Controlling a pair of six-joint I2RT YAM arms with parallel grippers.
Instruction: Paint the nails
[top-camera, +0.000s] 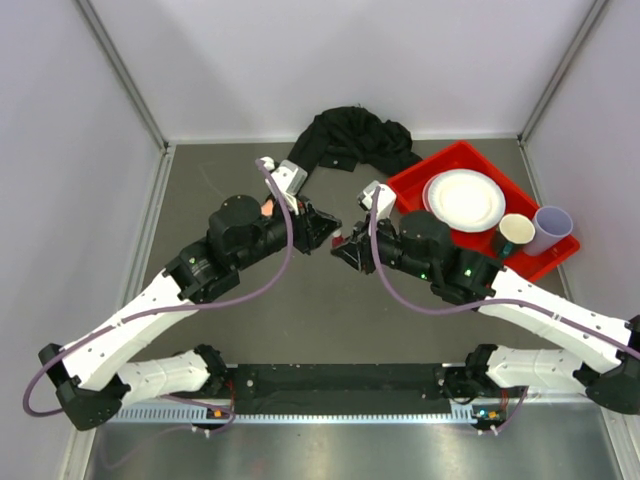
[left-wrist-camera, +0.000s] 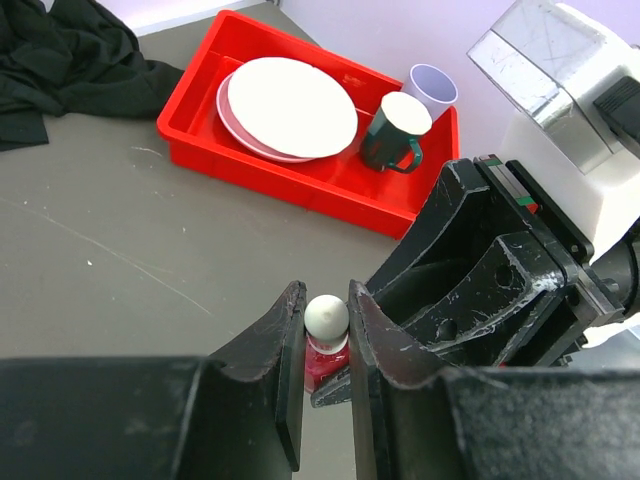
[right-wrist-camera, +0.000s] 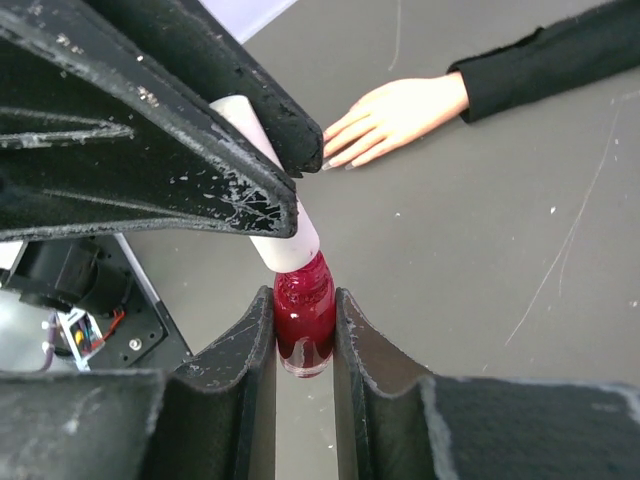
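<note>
A small red polish bottle (right-wrist-camera: 303, 315) hangs above the table, and my right gripper (right-wrist-camera: 304, 300) is shut on its glass body. My left gripper (left-wrist-camera: 326, 300) is shut on the bottle's white cap (left-wrist-camera: 326, 316). The two grippers meet nose to nose at mid-table, left gripper (top-camera: 322, 228) facing right gripper (top-camera: 347, 250). The peach mannequin hand (right-wrist-camera: 395, 118) lies flat on the table beyond the bottle, with its black sleeve (right-wrist-camera: 545, 60) running to the right. Its nails are too small to make out. From above, only a peach sliver of the hand (top-camera: 268, 208) shows beside the left arm.
A red tray (top-camera: 528, 262) stands at the back right. It holds a white plate (top-camera: 464, 198) and a dark green mug (top-camera: 515, 232), with a lavender cup (top-camera: 552, 228) at its right edge. The black sleeve fabric (top-camera: 355, 140) bunches against the back wall.
</note>
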